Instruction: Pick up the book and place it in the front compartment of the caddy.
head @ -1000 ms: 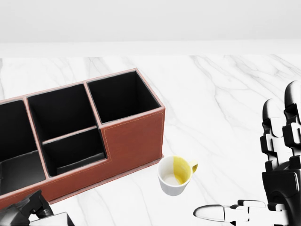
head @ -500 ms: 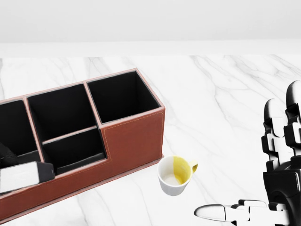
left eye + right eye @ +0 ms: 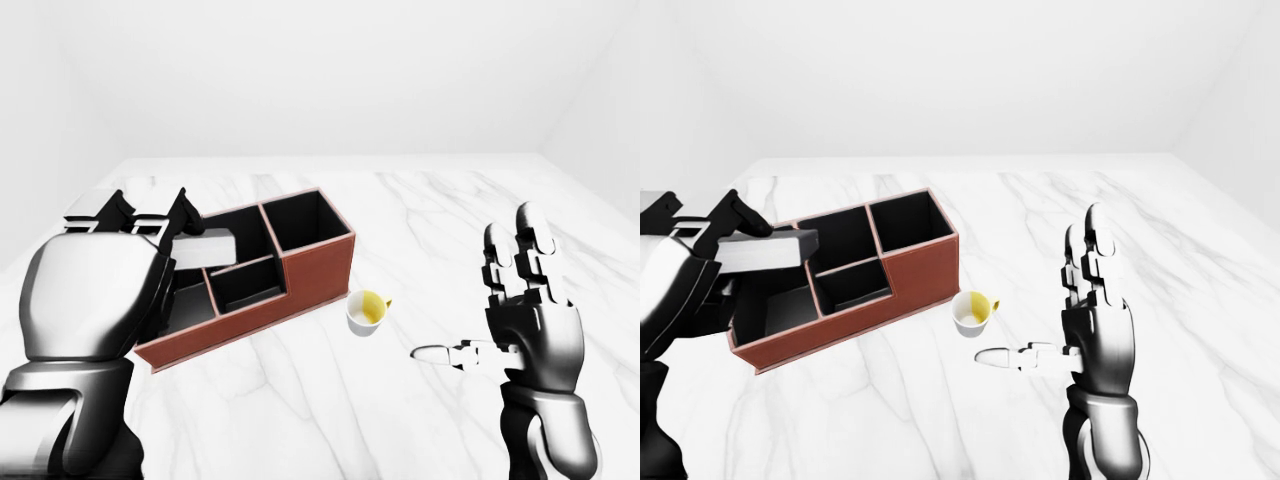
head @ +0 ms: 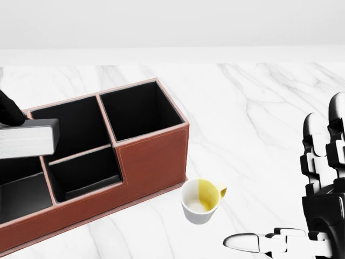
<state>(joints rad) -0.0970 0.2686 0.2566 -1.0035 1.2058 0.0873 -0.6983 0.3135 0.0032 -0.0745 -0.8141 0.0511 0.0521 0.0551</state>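
One hand does the work: the left hand [image 3: 685,275] has its fingers clamped on the book [image 3: 768,250], holding it flat above the caddy [image 4: 153,162], probably lining up a drop. Right hand [image 3: 525,310] hangs spread wide, out of the way near the cup [image 4: 200,201].

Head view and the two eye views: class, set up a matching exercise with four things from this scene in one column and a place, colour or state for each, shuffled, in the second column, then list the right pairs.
Column 1
1. book
2. caddy
3. cup
4. right hand

Column 2
A. reddish-brown outside, black inside
B. open, fingers up, holding nothing
C. on the marble table, right of the caddy's end
D. held by the left hand above the caddy's left part

Pairs: 1-D, 2-A, 3-C, 4-B
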